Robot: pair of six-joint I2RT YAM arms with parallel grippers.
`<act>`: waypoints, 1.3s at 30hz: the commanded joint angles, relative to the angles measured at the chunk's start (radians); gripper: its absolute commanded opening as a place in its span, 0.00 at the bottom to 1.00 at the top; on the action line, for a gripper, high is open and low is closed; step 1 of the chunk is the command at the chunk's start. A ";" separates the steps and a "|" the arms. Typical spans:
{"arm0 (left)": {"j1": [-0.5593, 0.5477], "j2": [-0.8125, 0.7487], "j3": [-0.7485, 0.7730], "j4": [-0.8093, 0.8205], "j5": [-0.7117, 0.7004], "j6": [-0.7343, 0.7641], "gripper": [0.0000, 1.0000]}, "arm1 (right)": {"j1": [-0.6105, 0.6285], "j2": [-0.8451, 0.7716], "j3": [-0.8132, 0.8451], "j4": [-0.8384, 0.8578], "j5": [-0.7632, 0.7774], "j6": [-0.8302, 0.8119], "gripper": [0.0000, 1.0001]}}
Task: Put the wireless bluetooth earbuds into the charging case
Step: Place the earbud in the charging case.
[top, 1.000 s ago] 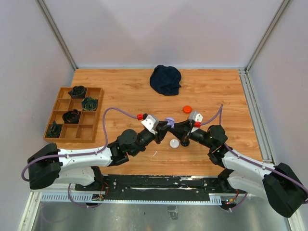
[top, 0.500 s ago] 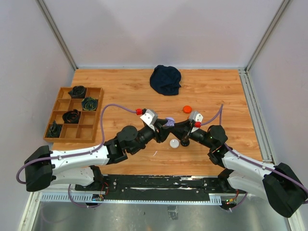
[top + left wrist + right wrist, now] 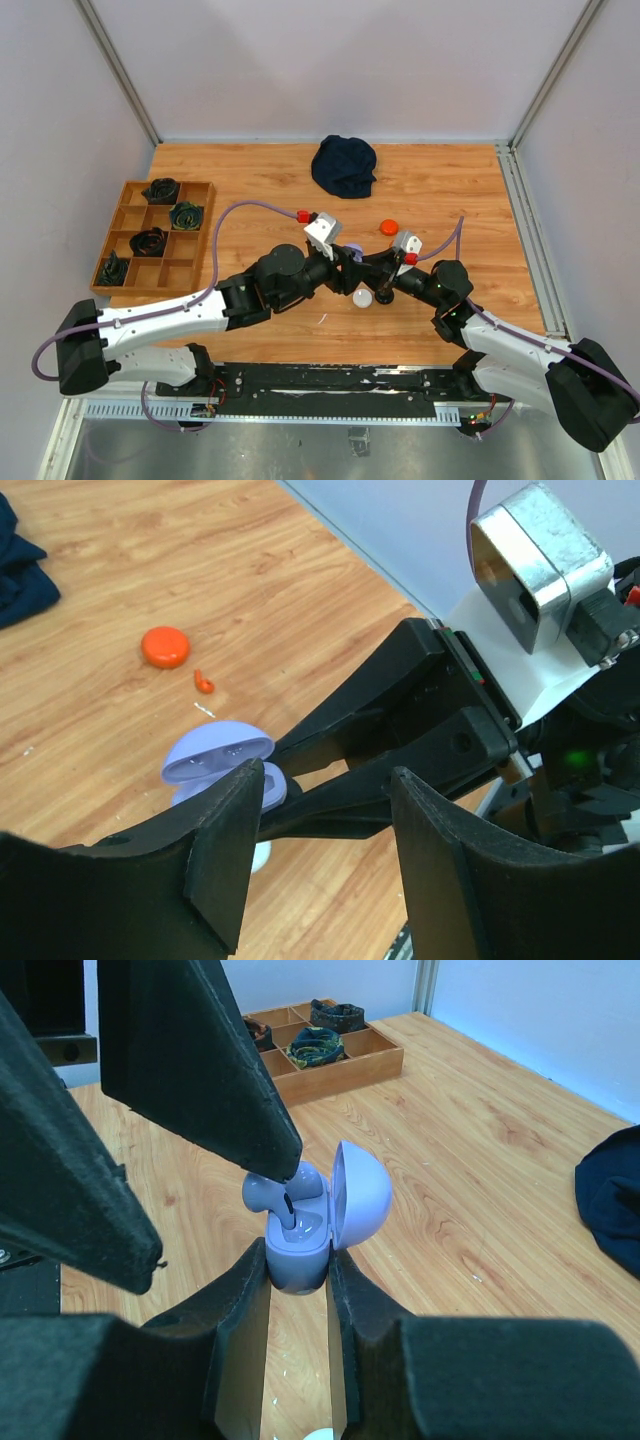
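Observation:
My right gripper (image 3: 299,1258) is shut on the base of a purple charging case (image 3: 298,1245) and holds it upright with its lid (image 3: 360,1195) open. A purple earbud (image 3: 265,1193) stands in the case with its stem in one slot. My left gripper (image 3: 325,790) is open, and one of its fingertips (image 3: 283,1165) sits right over the earbud. In the top view both grippers, left (image 3: 340,258) and right (image 3: 358,262), meet at the case (image 3: 352,249) mid-table. In the left wrist view the case (image 3: 215,755) and the earbud (image 3: 272,783) show beside my left finger.
An orange round case (image 3: 388,226) and a tiny orange earbud (image 3: 204,682) lie beyond the grippers. A white round case (image 3: 362,297) lies just below them. A dark blue cloth (image 3: 344,165) is at the back. A wooden divided tray (image 3: 152,238) stands at the left.
My left arm has reached further right and forward, and its wrist has risen over the purple case. The right arm and the case have not moved.

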 commanded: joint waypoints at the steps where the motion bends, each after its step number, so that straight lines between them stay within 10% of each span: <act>1: -0.007 0.029 0.079 -0.149 0.045 -0.071 0.59 | 0.010 -0.015 -0.002 0.048 0.003 -0.005 0.06; 23: -0.006 -0.073 0.102 -0.257 -0.139 -0.088 0.70 | 0.012 0.012 0.001 0.062 -0.004 0.001 0.06; 39: 0.010 0.037 0.179 -0.320 -0.025 -0.117 0.67 | 0.011 -0.003 -0.001 0.053 -0.001 -0.005 0.06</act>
